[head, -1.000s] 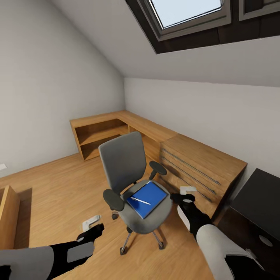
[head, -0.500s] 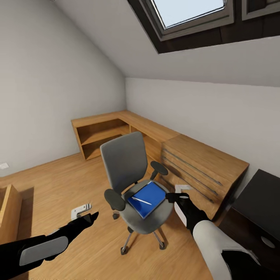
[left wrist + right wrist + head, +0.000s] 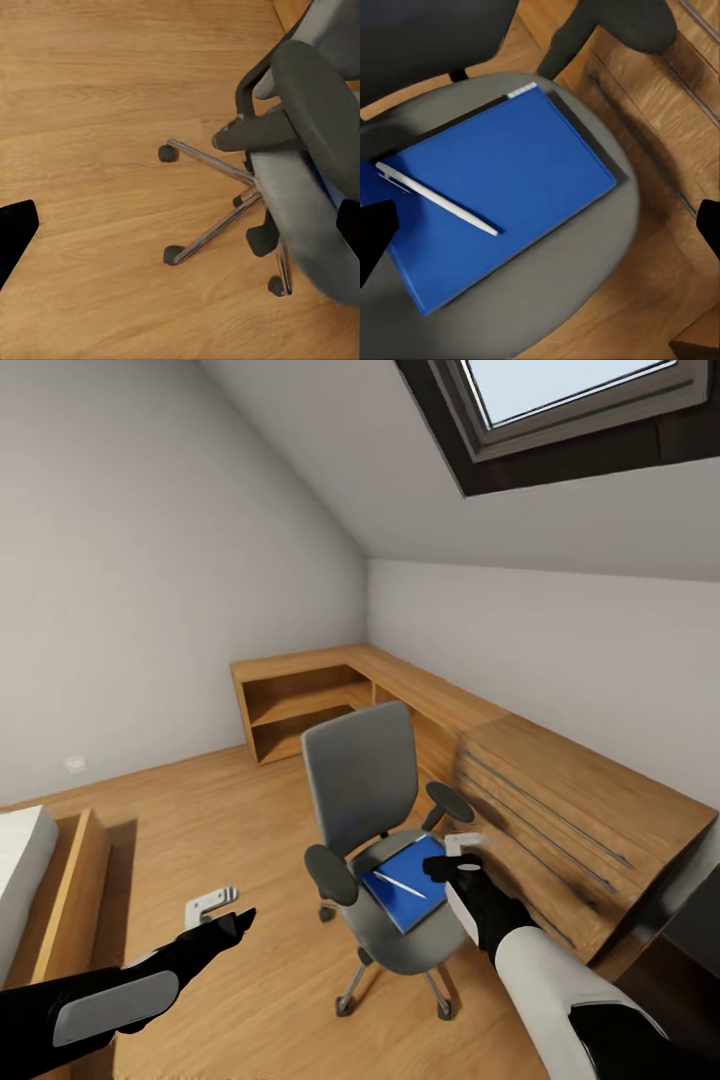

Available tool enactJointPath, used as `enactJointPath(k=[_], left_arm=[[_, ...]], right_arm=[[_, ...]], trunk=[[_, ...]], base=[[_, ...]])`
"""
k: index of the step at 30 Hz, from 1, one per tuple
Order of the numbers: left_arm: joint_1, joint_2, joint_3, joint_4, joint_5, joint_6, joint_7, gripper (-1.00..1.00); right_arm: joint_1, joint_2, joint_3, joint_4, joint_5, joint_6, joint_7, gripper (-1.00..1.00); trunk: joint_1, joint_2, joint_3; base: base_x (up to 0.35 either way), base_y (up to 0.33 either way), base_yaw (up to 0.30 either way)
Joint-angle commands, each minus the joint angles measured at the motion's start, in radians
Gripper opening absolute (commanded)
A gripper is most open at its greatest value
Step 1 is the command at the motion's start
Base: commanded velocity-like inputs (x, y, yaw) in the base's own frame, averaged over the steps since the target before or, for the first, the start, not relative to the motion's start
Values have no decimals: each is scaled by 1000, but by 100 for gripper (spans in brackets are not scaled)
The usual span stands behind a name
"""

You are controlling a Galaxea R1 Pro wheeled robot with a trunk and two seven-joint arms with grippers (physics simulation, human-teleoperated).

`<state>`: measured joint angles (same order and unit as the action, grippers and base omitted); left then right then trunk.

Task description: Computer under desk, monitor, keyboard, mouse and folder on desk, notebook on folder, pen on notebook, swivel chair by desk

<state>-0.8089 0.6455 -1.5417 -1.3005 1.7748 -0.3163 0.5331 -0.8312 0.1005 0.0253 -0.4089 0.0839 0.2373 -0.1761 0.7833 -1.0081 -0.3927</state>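
Right gripper [image 3: 462, 854] now over folder [image 3: 408, 870], fingers spread

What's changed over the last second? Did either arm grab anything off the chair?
Nothing grabbed. The head camera swung left, so the whole scene slid right and the bed came into view. The left gripper pushed out forward, over the floor left of the chair. The right gripper stayed open and moved left over the folder. The pen lies on the folder as before.
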Motion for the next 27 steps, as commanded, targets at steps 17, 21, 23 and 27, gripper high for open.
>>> enactJointPath(k=[17, 21, 23, 27], left_arm=[[-3, -24, -51, -4, 1, -7, 51, 100], [-3, -24, -53, -5, 0, -7, 52, 100], [-3, -24, -53, -5, 0, -7, 53, 100], [-3, -24, -54, -5, 0, -7, 53, 100]], right_arm=[[0, -95, 20, -8, 12, 103, 341, 100], [0, -125, 19, -11, 12, 123, 426, 100], [0, -142, 19, -12, 12, 128, 463, 100], [0, -151, 20, -13, 13, 128, 481, 100]], trunk=[[0, -1, -1], [0, -1, -1], [0, -1, -1], [0, -1, -1]], base=[[9, 0, 206], [0, 0, 21], [0, 0, 7], [0, 0, 3]])
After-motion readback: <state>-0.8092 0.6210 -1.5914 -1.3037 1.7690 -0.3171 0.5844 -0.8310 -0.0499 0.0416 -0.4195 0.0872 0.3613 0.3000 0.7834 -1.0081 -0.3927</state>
